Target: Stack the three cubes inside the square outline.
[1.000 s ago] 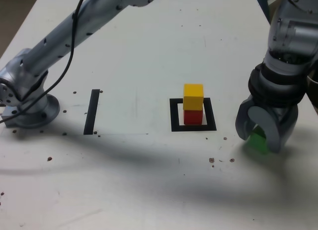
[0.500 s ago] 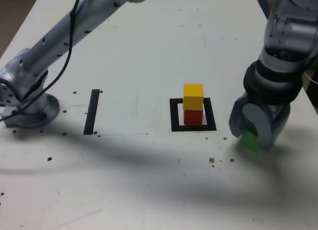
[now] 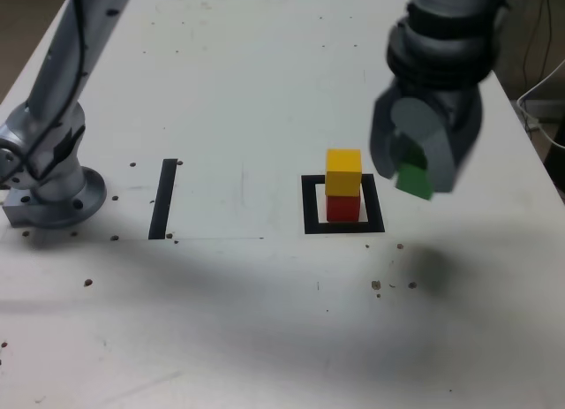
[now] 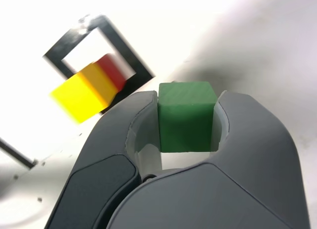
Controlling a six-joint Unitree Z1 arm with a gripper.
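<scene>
The yellow cube (image 3: 343, 171) sits on the red cube (image 3: 342, 207) inside the black square outline (image 3: 310, 207). My gripper (image 3: 415, 172) hangs in the air just to the exterior view's right of this stack, shut on the green cube (image 3: 413, 180). In the wrist view the green cube (image 4: 186, 116) is clamped between both fingers of the gripper (image 4: 186, 121), with the yellow cube (image 4: 83, 94), the red cube (image 4: 112, 69) and the square outline (image 4: 65, 61) beyond it.
A straight black strip (image 3: 163, 198) lies on the white table (image 3: 247, 91) at the exterior view's left of the outline. The arm's base (image 3: 48, 193) stands at the left edge. Small dark specks dot the table's near part.
The gripper has risen off the table with the green cube and moved left and farther back, from the table's near right to beside the yellow-on-red stack.
</scene>
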